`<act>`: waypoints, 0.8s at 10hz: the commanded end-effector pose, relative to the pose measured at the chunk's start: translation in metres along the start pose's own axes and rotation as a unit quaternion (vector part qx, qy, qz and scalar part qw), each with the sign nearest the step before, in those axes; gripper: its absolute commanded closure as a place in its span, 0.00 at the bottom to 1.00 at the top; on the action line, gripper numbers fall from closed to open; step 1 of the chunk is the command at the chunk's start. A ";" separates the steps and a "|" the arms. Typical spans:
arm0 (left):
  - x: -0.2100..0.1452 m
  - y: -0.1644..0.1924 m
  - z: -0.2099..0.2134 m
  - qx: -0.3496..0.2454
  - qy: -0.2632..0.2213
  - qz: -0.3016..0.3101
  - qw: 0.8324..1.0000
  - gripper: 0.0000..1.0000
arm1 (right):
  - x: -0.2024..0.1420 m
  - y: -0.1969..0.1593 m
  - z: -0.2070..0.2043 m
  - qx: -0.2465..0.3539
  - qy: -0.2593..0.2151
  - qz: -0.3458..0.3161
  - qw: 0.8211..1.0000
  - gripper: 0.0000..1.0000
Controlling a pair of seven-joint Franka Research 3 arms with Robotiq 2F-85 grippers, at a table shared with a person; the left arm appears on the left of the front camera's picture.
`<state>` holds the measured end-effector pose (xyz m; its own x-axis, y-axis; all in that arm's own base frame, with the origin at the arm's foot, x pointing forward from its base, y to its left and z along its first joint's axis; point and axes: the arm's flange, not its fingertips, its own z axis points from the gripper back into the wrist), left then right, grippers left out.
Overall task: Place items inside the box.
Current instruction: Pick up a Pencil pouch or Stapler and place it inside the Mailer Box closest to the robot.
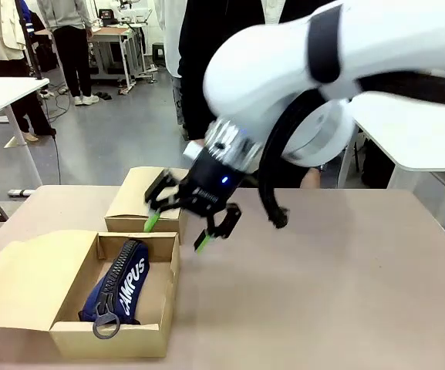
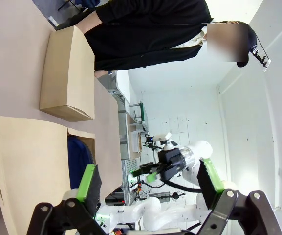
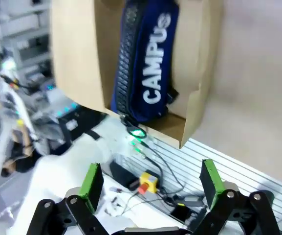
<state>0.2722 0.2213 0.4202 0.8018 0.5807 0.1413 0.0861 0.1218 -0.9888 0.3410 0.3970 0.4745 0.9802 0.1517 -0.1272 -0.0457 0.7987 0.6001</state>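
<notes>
Cardboard makes up both boxes we count on the tan worktop (image 1: 330,293): an open box (image 1: 68,327) at about 7 o'clock in the front view, its flap folded out flat, and a closed box (image 1: 133,202) behind it toward 10 o'clock. One navy blue zip pouch (image 1: 120,287) lies inside the open box, soft fabric with a chunky dark zip, a metal ring pull and white lettering that we read as "CAMPUS". Whatever else the open box may hold is hidden from us by its near wall.

Our right hand (image 1: 178,228) hangs over the worktop just beside the closed box's front corner, black fingers spread wide and empty, green pads showing. Its white arm blocks much of the person in dark clothing at 12 o'clock; we see only a torso.

Our left hand (image 2: 150,183) rises from the bottom edge of its own wrist view, fingers likewise spread with nothing between them. That view is rolled sideways and shows only a sliver of the pouch at the box's mouth. The right wrist view is blurred at 9 o'clock.
</notes>
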 end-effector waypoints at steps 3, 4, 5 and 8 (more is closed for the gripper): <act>-0.003 -0.001 0.000 -0.005 0.001 -0.008 1.000 0.00 | -0.016 -0.147 0.140 0.155 -0.031 -0.034 0.987 0.00; -0.003 -0.001 0.000 -0.005 0.001 -0.008 1.000 0.00 | -0.017 -0.193 0.164 0.223 -0.021 -0.039 0.974 0.00; -0.003 -0.001 0.000 -0.005 0.001 -0.008 1.000 0.00 | -0.019 -0.238 0.181 0.284 -0.039 -0.067 0.956 0.00; -0.003 -0.001 0.000 -0.005 0.001 -0.008 1.000 0.00 | -0.033 -0.383 0.176 0.460 -0.110 -0.015 0.881 0.00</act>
<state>0.2721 0.2215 0.4201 0.8016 0.5810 0.1412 0.0859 0.1217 -0.9888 0.3485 -0.0093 0.4233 0.9926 -0.0750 -0.0954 0.1025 0.0970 0.9900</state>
